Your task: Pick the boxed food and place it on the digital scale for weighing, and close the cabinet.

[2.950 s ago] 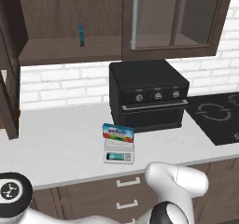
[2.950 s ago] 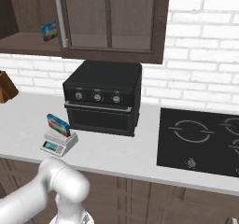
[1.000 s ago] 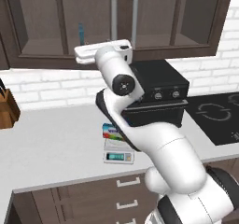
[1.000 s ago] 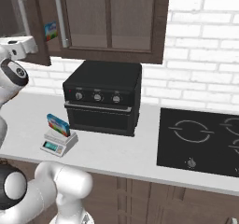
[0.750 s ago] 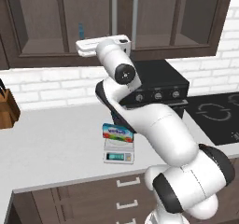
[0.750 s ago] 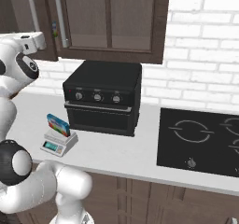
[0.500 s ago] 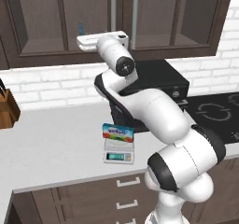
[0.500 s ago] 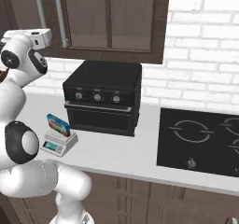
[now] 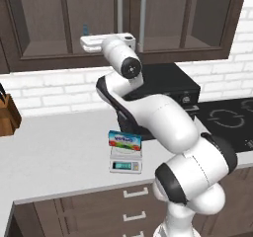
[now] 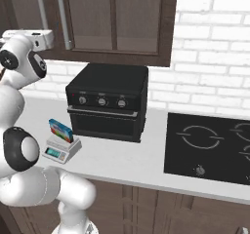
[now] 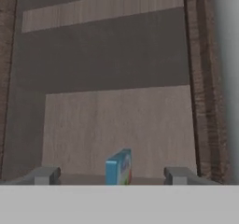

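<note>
Cabinet door swung shut, pincer spread wide, one boxed food on one digital scale

The cabinet is dark brown wood with silver bar handles. The box is light blue with a white, red and green label; the scale is white-grey with a teal display. The oven and hob are black, the counter pale grey, the wall white brick. The arm is white with dark joints.
</note>
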Controlling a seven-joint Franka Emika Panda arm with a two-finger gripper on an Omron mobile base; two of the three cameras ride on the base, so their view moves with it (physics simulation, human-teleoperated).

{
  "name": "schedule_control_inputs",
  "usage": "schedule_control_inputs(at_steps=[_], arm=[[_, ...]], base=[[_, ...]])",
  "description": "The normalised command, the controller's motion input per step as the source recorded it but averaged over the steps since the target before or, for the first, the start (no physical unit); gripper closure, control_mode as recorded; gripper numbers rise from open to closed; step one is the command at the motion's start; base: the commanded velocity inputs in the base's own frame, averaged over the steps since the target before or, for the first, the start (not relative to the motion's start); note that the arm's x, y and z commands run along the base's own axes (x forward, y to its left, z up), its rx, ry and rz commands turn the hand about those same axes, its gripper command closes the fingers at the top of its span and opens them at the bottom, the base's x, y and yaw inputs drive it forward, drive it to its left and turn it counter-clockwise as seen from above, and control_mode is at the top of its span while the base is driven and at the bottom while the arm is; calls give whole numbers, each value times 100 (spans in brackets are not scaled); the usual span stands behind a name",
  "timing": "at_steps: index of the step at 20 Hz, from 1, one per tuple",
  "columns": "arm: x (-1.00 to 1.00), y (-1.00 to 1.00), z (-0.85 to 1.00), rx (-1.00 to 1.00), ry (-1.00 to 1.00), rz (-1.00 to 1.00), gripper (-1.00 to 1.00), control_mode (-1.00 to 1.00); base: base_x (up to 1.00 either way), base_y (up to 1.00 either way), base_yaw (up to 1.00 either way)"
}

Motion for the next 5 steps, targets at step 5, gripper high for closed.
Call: schedule_control_inputs(at_steps=[5], arm=[[-25, -7, -2, 1, 0, 0, -100, -100]], base=[[0, 0, 0]])
